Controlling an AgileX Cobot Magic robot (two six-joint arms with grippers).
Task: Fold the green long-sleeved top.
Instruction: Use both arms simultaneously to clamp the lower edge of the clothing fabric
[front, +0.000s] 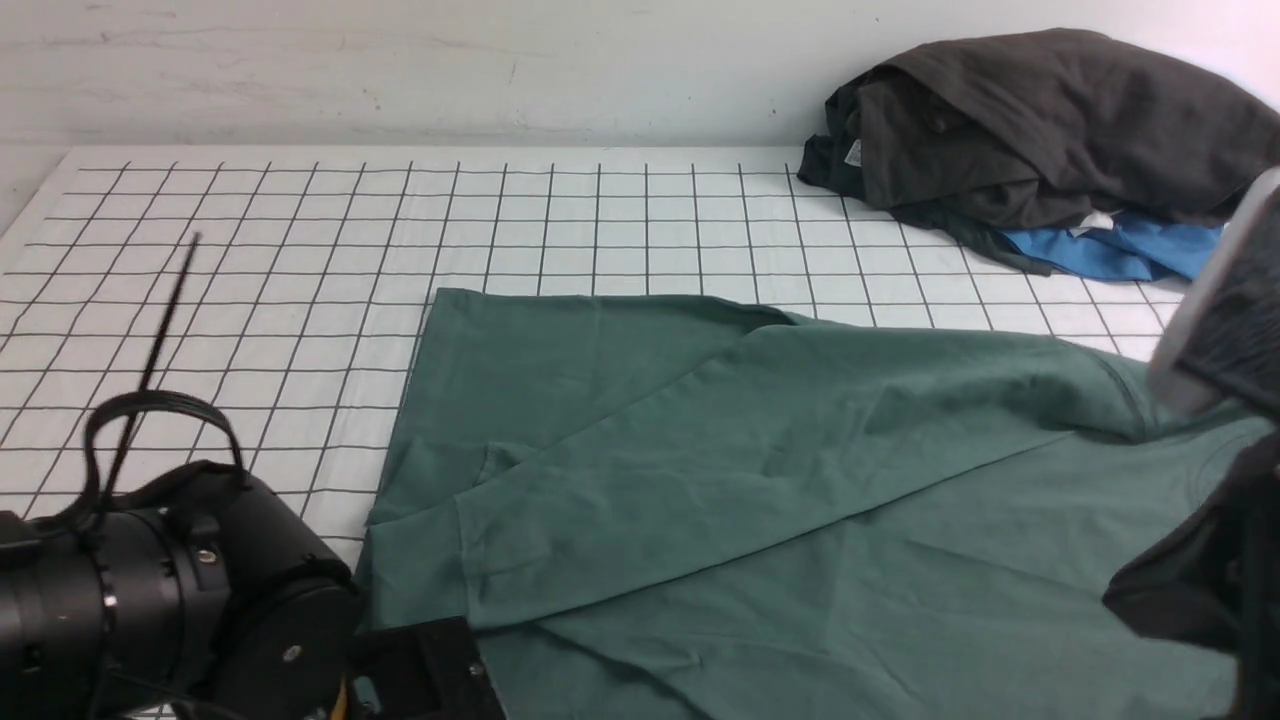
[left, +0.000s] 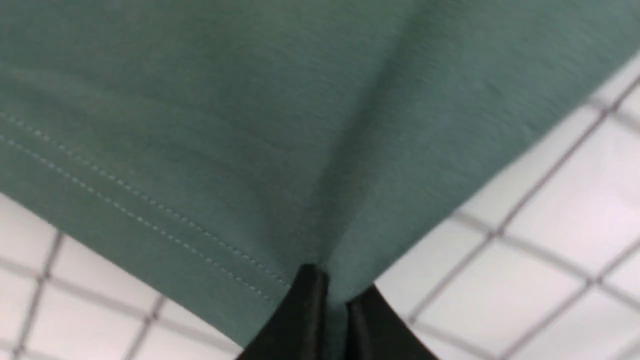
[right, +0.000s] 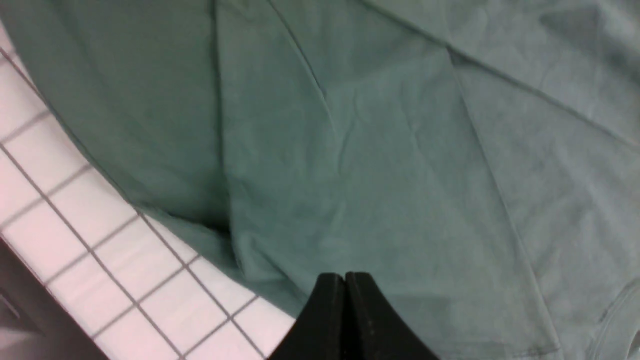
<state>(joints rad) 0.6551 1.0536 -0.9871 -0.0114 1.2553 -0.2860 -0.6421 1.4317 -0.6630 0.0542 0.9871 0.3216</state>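
A white bench (front: 250, 300) ruled with a black grid is seen before a plain white wall (front: 400, 70). The green long-sleeved top (front: 750, 480), a large garment of muted dark-green jersey, is spread flat on the near half of the bench, from the middle to the right, with one cuffed sleeve laid slantwise across its body. In the left wrist view, a corner of the cloth beside the stitched hem is pinched between the black fingers of the left gripper (left: 336, 292). The right gripper (right: 345, 276) is pressed together, tip to tip, over the top near its edge. At the far right corner a dark grey-black heap of clothes (front: 1050, 120) is piled against the wall, with a bright blue garment (front: 1110, 255) showing beneath it.
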